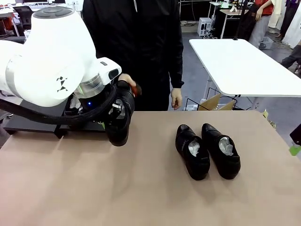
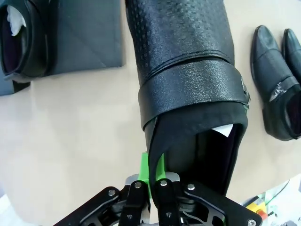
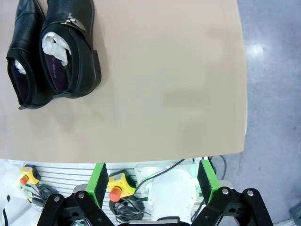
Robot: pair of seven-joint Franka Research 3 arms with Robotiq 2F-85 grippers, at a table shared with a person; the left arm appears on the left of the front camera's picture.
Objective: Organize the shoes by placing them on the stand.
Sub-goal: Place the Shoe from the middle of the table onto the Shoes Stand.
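Note:
My left gripper [image 2: 151, 175] is shut on the side wall of a black shoe [image 2: 183, 70], near its heel opening. That shoe [image 1: 120, 120] is held well above the table, toe to the far side, in front of the black stand [image 1: 28, 123]. A person's hand [image 1: 128, 81] is right at its toe. Another shoe [image 2: 19, 40] with white paper inside rests on the stand [image 2: 89, 33]. Two more paper-stuffed shoes [image 1: 192, 150] [image 1: 221, 149] lie side by side on the table at centre right. My right gripper [image 3: 153, 183] is open and empty, beyond the table edge from that pair of shoes [image 3: 63, 47].
The tan table [image 1: 141, 188] has free room in front and to the left of the pair. A person in black stands at the far edge, with the other hand [image 1: 177, 98] hanging down. A white table [image 1: 244, 66] stands behind on the right.

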